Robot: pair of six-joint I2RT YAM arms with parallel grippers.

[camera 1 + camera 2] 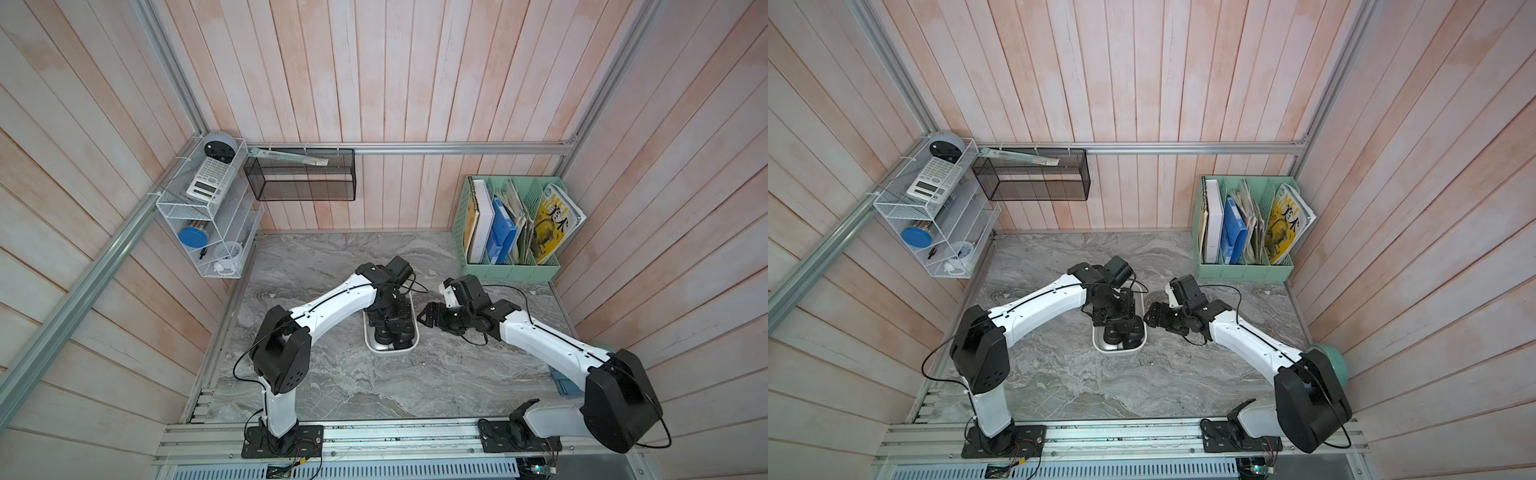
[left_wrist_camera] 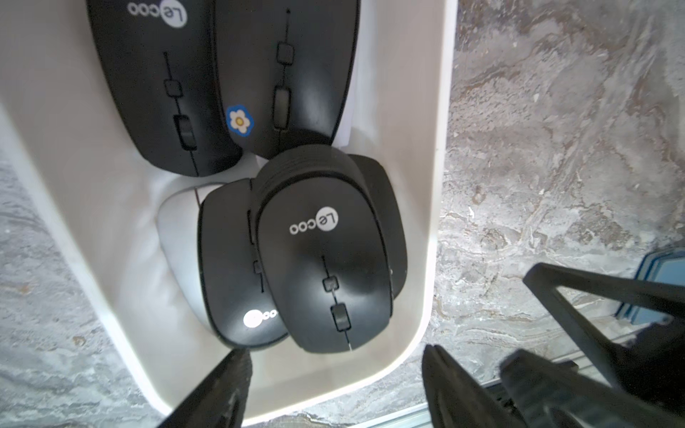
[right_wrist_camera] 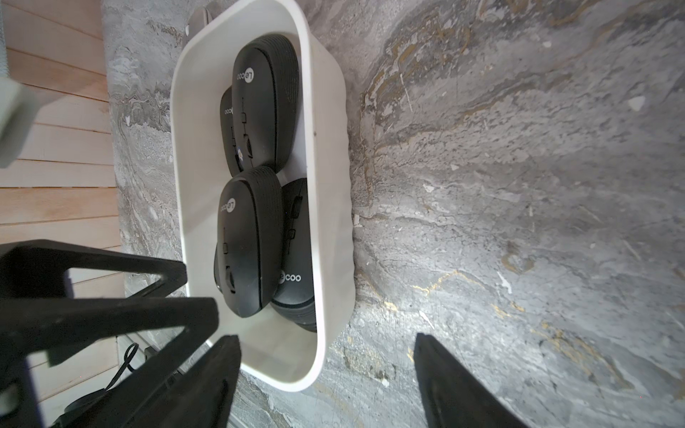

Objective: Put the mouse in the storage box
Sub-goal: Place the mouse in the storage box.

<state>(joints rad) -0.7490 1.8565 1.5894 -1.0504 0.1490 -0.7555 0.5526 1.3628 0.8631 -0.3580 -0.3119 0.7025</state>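
Observation:
The white storage box (image 1: 390,352) (image 1: 1118,352) stands mid-table on the marble top. Several black mice lie in it. One black mouse (image 2: 322,259) (image 3: 248,241) rests on top of two others at one end, free of any finger. My left gripper (image 2: 335,352) (image 1: 390,320) hangs just above that end of the box (image 2: 441,185), open, with nothing between its fingers. My right gripper (image 3: 326,338) (image 1: 428,316) hovers beside the box's right side (image 3: 318,148), open and empty, low over the table.
A mint-green file holder (image 1: 511,232) with books stands at the back right. A black mesh basket (image 1: 299,174) and a white wire shelf (image 1: 199,208) hang on the walls. A blue object (image 1: 561,382) lies at the table's right edge, under the right arm.

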